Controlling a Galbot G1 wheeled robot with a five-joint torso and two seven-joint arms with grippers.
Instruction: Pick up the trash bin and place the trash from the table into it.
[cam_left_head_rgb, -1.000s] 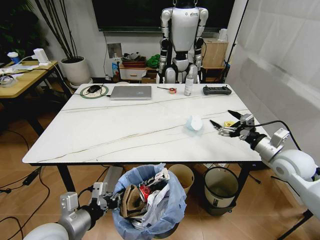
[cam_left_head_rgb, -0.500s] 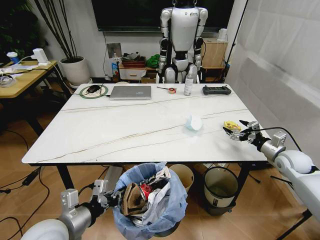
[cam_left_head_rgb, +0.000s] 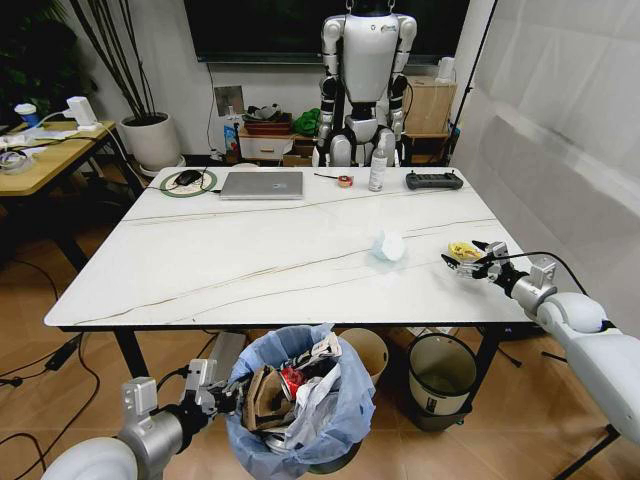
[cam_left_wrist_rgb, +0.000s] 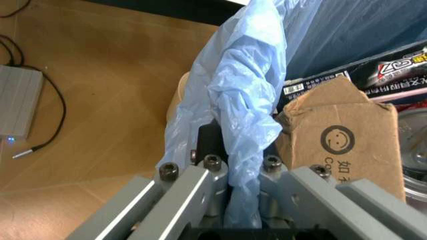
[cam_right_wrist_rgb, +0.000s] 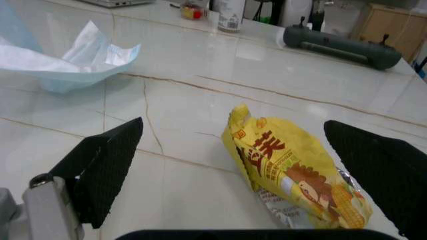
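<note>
Below the surface's near edge, the bin waits; on top, a hand closes in on a packet.

The left hand (cam_left_head_rgb: 212, 396) is clamped on the trash bin (cam_left_head_rgb: 300, 410) through its blue liner, holding it under the surface (cam_left_head_rgb: 250, 260) for drops. A crumpled tissue (cam_left_head_rgb: 388, 245) lies midway. The right hand (cam_left_head_rgb: 468, 262), fingers spread wide, brackets the yellow packet (cam_left_head_rgb: 462, 250) near the right edge, poised to grasp it.

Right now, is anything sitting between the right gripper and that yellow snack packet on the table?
Nothing visible. The right gripper is open with the yellow snack packet lying between its fingers on the table; the blue-white crumpled paper lies off to the side.
</note>
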